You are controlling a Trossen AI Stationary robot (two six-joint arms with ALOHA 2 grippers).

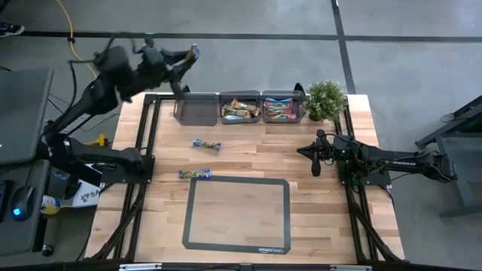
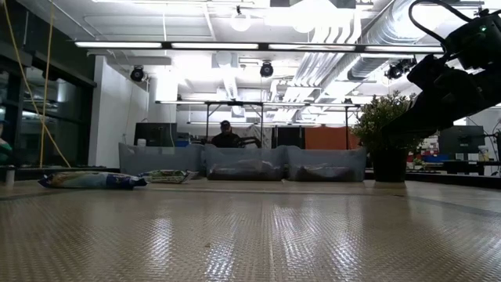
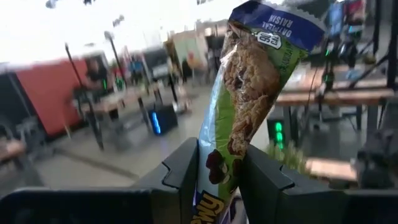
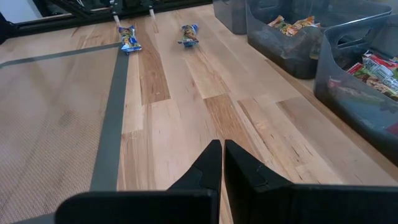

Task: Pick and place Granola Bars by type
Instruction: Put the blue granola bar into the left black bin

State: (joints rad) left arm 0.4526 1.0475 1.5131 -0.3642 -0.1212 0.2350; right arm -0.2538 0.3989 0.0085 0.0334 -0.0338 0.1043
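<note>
Green-blue bar's lower end hidden between left tool fingers.

The low view looks across a mat with a fine woven pattern. Behind the mat stand three grey bins side by side, touching each other. The middle bin and the right bin have something dark inside; what it is I cannot tell. Left of the bins, nearer to the camera, one granola bar in a blue wrapper lies flat. A second bar lies between it and the bins. Just right of the bins stands a potted plant. Above the plant a dark arm comes in from the upper right. Far behind the bins a person sits in the room.
</note>
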